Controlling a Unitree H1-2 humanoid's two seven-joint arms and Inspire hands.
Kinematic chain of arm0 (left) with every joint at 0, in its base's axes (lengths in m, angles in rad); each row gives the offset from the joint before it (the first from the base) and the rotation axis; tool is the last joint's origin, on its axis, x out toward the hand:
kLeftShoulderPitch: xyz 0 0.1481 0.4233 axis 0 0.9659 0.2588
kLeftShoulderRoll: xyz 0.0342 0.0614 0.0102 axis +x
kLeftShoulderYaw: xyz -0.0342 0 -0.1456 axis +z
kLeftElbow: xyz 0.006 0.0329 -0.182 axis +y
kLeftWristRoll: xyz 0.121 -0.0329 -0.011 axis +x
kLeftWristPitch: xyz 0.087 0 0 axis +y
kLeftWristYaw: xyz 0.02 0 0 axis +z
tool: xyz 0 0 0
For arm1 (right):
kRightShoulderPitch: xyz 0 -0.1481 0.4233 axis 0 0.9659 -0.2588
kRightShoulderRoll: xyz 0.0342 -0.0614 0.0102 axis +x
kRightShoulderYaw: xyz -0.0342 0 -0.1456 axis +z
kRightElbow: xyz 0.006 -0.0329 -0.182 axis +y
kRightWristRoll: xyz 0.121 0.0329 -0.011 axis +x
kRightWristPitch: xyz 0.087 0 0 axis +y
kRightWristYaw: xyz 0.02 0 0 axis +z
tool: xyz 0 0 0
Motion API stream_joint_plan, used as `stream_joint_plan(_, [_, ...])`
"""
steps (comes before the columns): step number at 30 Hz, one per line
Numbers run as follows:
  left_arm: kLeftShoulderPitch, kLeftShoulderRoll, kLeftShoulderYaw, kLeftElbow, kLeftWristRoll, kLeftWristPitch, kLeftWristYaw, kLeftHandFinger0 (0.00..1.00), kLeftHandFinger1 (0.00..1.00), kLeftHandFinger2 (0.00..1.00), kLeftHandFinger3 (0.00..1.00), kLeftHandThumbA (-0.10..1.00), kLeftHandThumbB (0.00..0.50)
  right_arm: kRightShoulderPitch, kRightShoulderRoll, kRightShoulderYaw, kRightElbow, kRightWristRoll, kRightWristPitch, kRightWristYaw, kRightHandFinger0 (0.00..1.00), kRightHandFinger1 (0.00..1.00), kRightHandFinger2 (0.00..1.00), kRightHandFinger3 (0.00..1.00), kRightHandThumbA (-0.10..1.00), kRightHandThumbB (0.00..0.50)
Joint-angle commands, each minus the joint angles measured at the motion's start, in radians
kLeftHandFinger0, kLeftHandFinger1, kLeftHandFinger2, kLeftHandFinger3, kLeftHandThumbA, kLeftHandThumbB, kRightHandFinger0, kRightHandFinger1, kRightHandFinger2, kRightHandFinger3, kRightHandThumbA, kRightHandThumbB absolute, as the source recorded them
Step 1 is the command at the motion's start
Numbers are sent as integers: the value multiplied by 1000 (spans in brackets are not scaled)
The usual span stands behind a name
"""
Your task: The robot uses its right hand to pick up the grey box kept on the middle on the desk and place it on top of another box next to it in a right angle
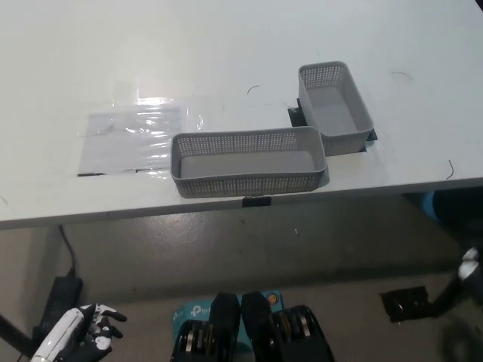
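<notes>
Two grey perforated boxes sit on the white desk (pixel 226 60). One box (pixel 247 161) lies lengthwise near the desk's front edge, in the middle. The other box (pixel 334 106) stands at a right angle to it, just behind its right end, with their corners close together. My white left hand (pixel 84 332) hangs low at the lower left, below the desk edge, fingers loosely apart and holding nothing. Only a blurred bit of my black right arm (pixel 464 283) shows at the lower right edge; the hand itself is partly out of view.
A clear plastic sheet (pixel 134 137) lies flat on the desk left of the boxes. Black tape marks (pixel 256 201) sit at the desk's front edge and beside the right box. A black cable and adapter (pixel 60 290) lie on the floor at left.
</notes>
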Motion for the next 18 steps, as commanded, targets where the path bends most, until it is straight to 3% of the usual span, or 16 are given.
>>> stream_joint_plan(1, [-5,18,12,-29,9,4,-11,332,349,435,519,129,287,-120,-77,-38,-138,38,17,59,155,227,403,698,66,302])
stream_joint_plan(4, [-7,28,14,-42,8,16,-21,346,361,441,532,123,279,-200,-111,-36,-182,25,50,91,99,179,344,654,72,316])
stream_joint_plan(8, [-11,32,13,-43,18,16,-24,356,372,451,543,118,276,-289,-187,1,-183,23,54,172,65,204,381,672,85,330])
stream_joint_plan(9, [-13,30,15,-35,10,9,-28,350,367,441,524,113,277,-308,-205,13,-172,73,56,214,111,240,422,733,11,336])
stream_joint_plan(11, [-12,28,18,-39,6,18,-31,352,370,449,526,107,283,-351,-262,72,-136,41,87,301,248,414,618,877,99,349])
stream_joint_plan(12, [-14,30,16,-40,10,24,-34,346,362,447,526,120,279,-374,-286,101,-98,46,85,337,471,573,716,937,97,347])
stream_joint_plan(14, [-17,28,15,-37,11,25,-36,344,362,450,533,113,280,-398,-307,136,-40,44,49,357,599,671,785,990,84,360])
stream_joint_plan(18, [-25,28,15,-32,15,22,-41,338,363,441,551,111,281,-451,-330,192,29,5,63,385,620,734,854,999,148,378])
